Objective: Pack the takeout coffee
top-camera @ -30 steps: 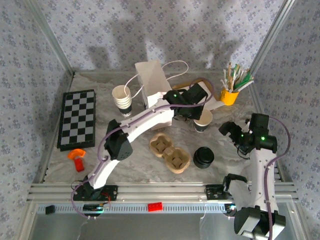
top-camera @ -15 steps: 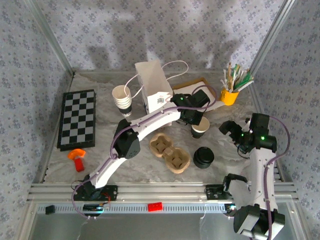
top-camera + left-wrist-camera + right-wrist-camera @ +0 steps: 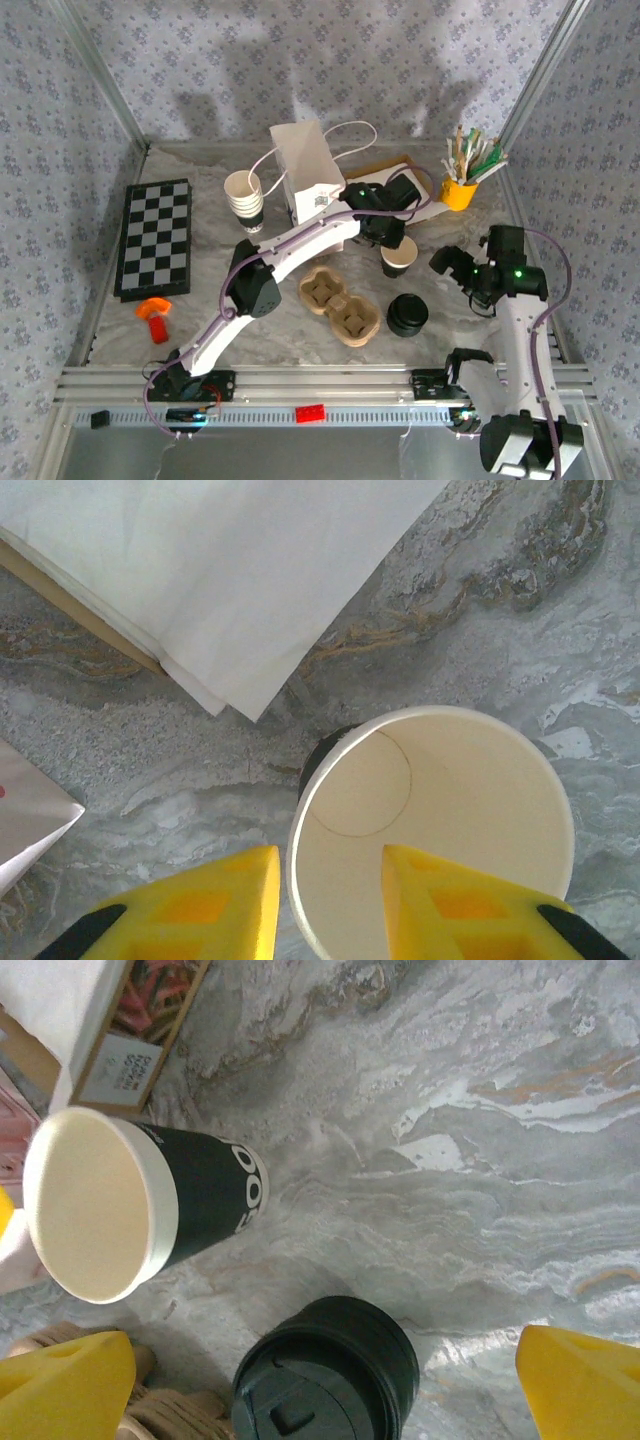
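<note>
The open-topped paper cup [image 3: 399, 257] stands upright on the marble surface [image 3: 300, 340], at 1 o'clock from the 2-cup pulp tray [image 3: 340, 305] and 12 o'clock from the stack of black lids [image 3: 407, 314]. The left gripper [image 3: 325, 900] hangs over the cup's rim with its fingers apart, 1 outside the wall and 1 over the mouth, unclamped. The right gripper [image 3: 448, 265] is spread wide at 3 o'clock from the cup.

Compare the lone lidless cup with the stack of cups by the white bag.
The lone cream-lined, dark-walled paper cup stands singly; the stack of matching paper cups is several nested. The lone cup's rim sits between the left gripper's fingers; no gripper is at the stack. The lone cup stands right of the white paper bag, the stack left. Both are upright and lidless.
</note>
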Action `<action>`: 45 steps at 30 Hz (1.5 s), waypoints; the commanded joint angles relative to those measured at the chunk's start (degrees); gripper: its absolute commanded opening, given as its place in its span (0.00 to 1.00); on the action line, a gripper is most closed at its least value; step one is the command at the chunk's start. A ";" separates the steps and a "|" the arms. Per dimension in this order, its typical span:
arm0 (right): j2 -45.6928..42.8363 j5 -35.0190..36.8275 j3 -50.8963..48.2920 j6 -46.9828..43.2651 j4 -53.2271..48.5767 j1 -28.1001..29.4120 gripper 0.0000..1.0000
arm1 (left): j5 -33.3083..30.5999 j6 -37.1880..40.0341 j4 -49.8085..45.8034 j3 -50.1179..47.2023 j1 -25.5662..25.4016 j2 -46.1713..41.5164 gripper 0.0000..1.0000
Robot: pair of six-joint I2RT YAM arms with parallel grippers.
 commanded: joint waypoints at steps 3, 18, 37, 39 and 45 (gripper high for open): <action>-0.52 6.68 2.85 2.07 -6.36 6.31 1.00 | -0.14 1.50 -0.68 -5.93 -1.87 -10.02 0.33; 3.04 14.56 -1.84 11.31 -5.27 31.27 0.99 | 0.60 -4.29 25.04 -51.07 -2.53 -41.64 0.35; 13.71 14.61 -5.41 12.60 3.69 37.13 0.91 | -1.61 -6.93 29.19 -57.03 -1.99 -44.79 0.35; 14.02 14.23 -5.81 12.60 4.31 37.08 0.87 | -1.50 -6.96 29.07 -57.03 -1.82 -44.79 0.35; 14.16 14.07 -5.57 12.68 3.50 37.08 0.79 | -0.98 -7.16 29.23 -57.48 -1.24 -45.06 0.35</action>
